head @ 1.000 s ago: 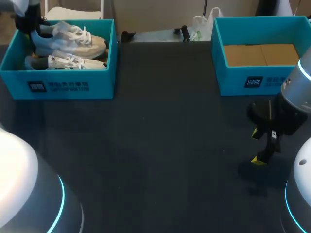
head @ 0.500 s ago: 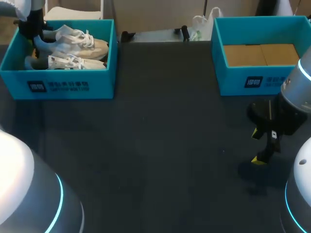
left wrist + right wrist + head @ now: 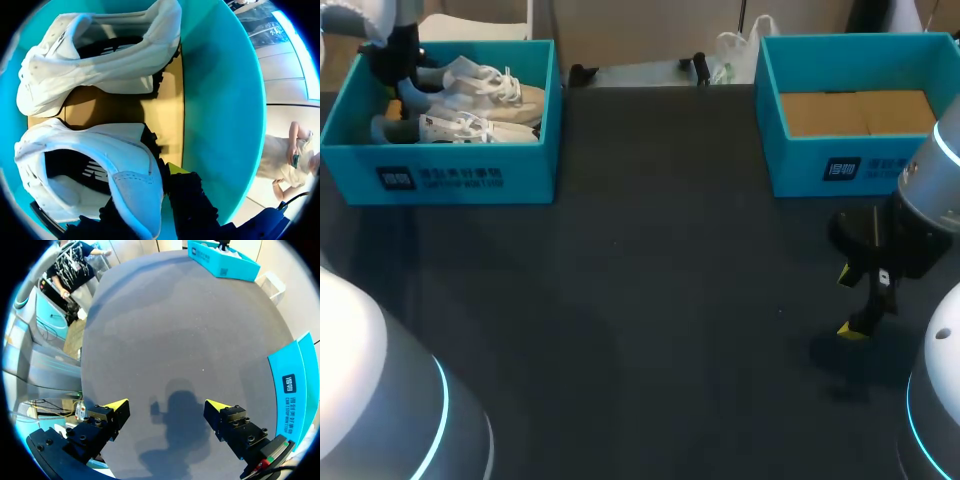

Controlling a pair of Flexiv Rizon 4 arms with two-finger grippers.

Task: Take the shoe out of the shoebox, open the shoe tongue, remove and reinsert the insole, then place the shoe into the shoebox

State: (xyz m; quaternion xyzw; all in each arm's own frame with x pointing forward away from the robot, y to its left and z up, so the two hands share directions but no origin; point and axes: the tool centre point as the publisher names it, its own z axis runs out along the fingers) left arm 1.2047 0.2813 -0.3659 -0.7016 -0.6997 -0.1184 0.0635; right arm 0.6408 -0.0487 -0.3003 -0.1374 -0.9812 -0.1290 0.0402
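— What takes up the most room?

— The dark table (image 3: 660, 300). Seen from the head camera, the left shoebox (image 3: 450, 175) sits at about ten o'clock on it and the right shoebox (image 3: 840, 165) at about two o'clock. Both are teal and they stand well apart.

— What is in them?

— The right one shows only its brown cardboard floor (image 3: 855, 112). The left one holds a pair of pale shoes standing upright, heels toward nine o'clock and toes toward three.

— And the arms?

— The right arm (image 3: 930, 200) comes in at around four o'clock. The left arm reaches down into the left shoebox at its nine o'clock end.

— Where is the shoe that matters?

— The shoe (image 3: 485, 90) lies inside the left shoebox along its twelve o'clock wall. The second shoe (image 3: 455, 128) lies beside it on the six o'clock side.

— What is the left gripper doing?

— In the left wrist view the left gripper (image 3: 150, 210) straddles the shoe's heel. One dark finger is inside the collar and one is outside, and one yellow tip shows just behind the heel, so the fingers are clamped on the shoe. The second shoe lies ahead of the gripper.

— And the right one?

— The right gripper (image 3: 848, 302) hangs over bare table at four o'clock. Its fingers stand wide apart with nothing between them — the right wrist view shows only its own shadow on the table below.
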